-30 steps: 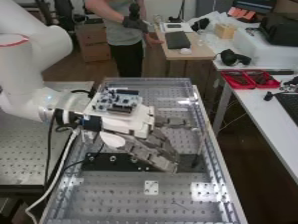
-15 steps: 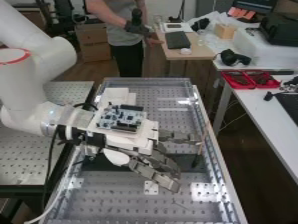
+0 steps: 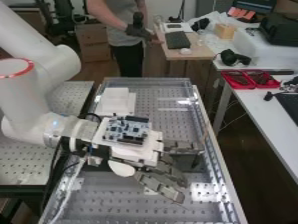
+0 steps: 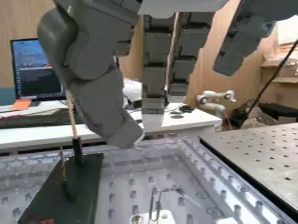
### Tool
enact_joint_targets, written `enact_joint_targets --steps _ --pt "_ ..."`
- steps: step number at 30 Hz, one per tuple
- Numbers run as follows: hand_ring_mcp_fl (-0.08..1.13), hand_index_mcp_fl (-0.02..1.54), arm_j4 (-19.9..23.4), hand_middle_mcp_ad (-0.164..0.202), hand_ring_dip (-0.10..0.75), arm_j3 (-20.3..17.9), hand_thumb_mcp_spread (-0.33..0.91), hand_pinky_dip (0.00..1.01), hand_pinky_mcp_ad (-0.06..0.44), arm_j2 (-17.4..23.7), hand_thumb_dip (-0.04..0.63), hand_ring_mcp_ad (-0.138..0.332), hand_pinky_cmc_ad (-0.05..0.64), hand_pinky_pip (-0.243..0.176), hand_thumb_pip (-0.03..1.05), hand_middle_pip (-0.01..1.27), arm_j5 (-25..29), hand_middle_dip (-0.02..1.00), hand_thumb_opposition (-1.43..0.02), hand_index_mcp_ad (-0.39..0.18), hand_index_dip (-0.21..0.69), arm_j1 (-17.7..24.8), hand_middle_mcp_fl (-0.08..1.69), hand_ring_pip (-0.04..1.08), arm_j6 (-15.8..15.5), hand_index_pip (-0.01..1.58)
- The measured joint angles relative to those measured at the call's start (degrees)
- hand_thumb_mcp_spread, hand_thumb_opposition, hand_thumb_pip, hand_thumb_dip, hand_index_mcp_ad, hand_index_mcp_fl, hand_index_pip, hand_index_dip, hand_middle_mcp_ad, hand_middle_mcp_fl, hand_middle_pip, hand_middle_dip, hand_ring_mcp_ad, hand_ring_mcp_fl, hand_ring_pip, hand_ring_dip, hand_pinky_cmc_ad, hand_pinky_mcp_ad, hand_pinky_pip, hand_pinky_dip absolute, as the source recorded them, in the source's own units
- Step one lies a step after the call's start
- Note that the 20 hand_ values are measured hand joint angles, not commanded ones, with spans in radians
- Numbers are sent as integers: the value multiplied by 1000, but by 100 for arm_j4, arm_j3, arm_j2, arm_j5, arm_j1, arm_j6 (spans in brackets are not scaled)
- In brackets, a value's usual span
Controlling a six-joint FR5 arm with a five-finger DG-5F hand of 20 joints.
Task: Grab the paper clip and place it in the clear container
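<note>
step: lining up, ungrasped | hand (image 3: 161, 180): open, fingers extended, empty, near small white plate (image 4: 165, 217) | thin wire-like piece, probably the paper clip (image 4: 179, 191): standing on plate | next: likely lower at plate, pinch finely

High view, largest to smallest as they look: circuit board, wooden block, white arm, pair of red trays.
1. White arm
2. Circuit board and pair of red trays: too alike to rank
3. Wooden block
</note>
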Motion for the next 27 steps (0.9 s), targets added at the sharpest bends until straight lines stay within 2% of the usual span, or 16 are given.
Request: enact_joint_targets --steps 6,16,19,24,27 --pt "379 54 -73 -26 527 80 607 154 230 -121 346 -28 379 19 644 457 -173 742 -911 -175 -176 -97 541 87 -122 101" --pt "394 54 -21 -31 527 78 609 157 230 -181 346 -26 380 19 646 464 -271 740 -904 -178 -176 -145 543 89 -133 103" --pt "394 54 -33 -28 527 131 620 154 230 -225 344 -24 396 19 686 524 -274 744 -904 -178 -176 -127 630 89 -120 103" --pt "415 54 17 -37 527 140 682 154 230 -245 344 -24 398 19 686 620 -306 752 -915 -178 -176 -123 686 89 -83 103" --pt "412 54 25 -73 527 144 712 154 230 -247 344 -28 398 19 686 696 -327 785 -958 -178 -176 -122 775 87 -71 103"
